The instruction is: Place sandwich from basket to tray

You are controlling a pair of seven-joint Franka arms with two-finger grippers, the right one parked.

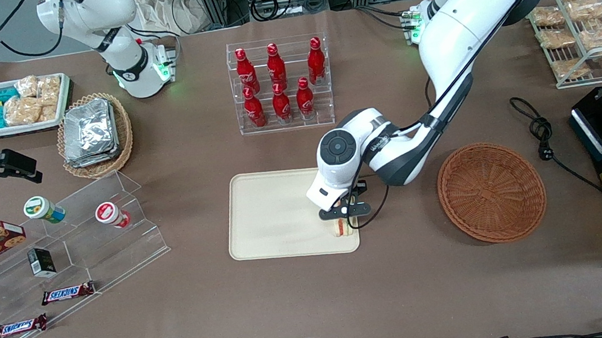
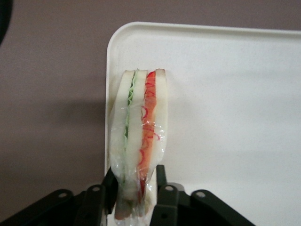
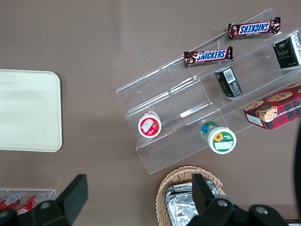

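- While the tray (image 1: 277,211) is lying flat in the middle of the table (image 1: 317,314), everything else is being placed from it: it is the cream rectangle with a low rim and rounded corners, and most of its floor is showing bare.
- Sitting on the table well apart from the tray, toward the working arm's end, the basket (image 1: 491,191) is showing only its reddish-brown weave; nothing is lying in it.
- Reaching down over the tray's corner nearest the basket and the front camera, the gripper (image 1: 343,213) is clamping the sandwich between its two black fingers (image 2: 165,197), which are pressing on the two outer bread faces near one end of the wedge.
- Standing on edge just inside the tray's rim at that corner, the sandwich (image 2: 140,141) is showing white bread with a green layer and an orange-red layer, all wrapped in clear film. Whether its underside is already touching the tray floor cannot be told.
- Judging by the bread and film, the sandwich is looking light, soft and easily squashed, and the wrap is likely making it a little slippery.
- Holding it across the flat bread faces, as now, is looking like the sensible grip, with only gentle pressure so the filling is not being squeezed out.
- Though so narrow on its edge, it is likely to be staying upright once freed.
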